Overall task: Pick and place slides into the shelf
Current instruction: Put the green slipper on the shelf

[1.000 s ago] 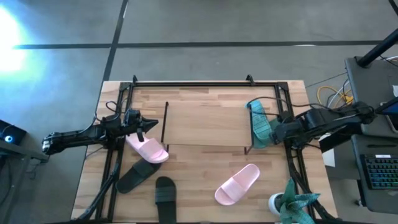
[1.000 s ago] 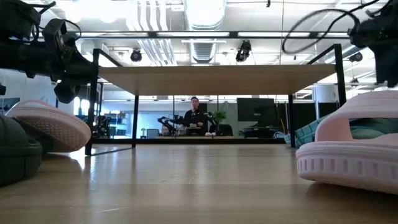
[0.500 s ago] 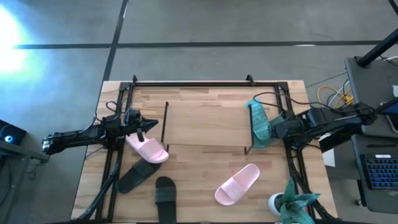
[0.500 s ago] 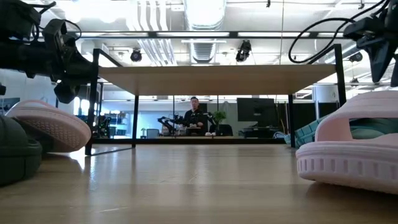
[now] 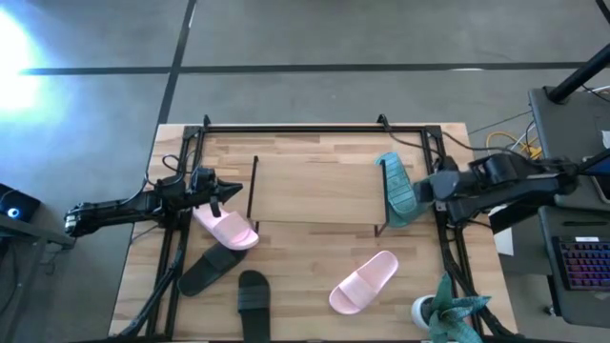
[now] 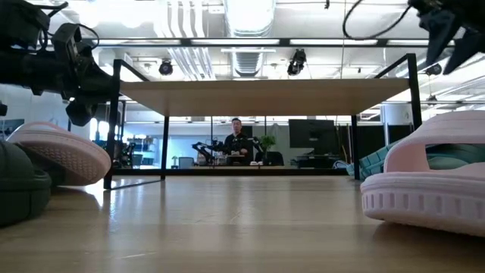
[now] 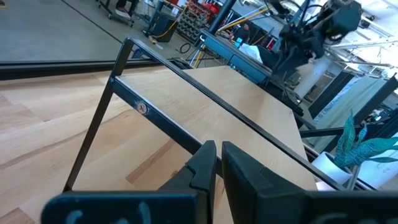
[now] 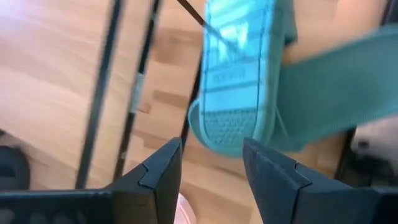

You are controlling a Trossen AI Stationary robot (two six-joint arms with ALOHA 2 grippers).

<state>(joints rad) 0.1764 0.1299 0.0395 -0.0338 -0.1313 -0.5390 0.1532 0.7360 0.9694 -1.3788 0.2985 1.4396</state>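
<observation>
The shelf [image 5: 315,186], a light wood board on thin black rods, stands mid-table. A teal slide [image 5: 396,189] sits tilted at the shelf's right end, its ribbed sole [image 8: 233,81] facing my right gripper [image 5: 436,186]. That gripper hangs open above and to the right of it, clear of it [image 8: 211,168]. My left gripper [image 5: 224,191] is shut and holds nothing, level above the far end of a pink slide [image 5: 227,229]. Another pink slide [image 5: 364,281] and two black slides [image 5: 210,270] [image 5: 254,295] lie on the table toward its near edge.
A large black tube frame [image 5: 286,127] runs around the table's far and side edges. A teal plant in a white pot [image 5: 448,310] stands at the near right corner. Bare tabletop lies under the shelf [image 6: 242,212] and between the near slides.
My right gripper has risen and moved toward the table's far side, away from the teal slide, rolling as it went. The teal slide stays at the shelf's right end.
</observation>
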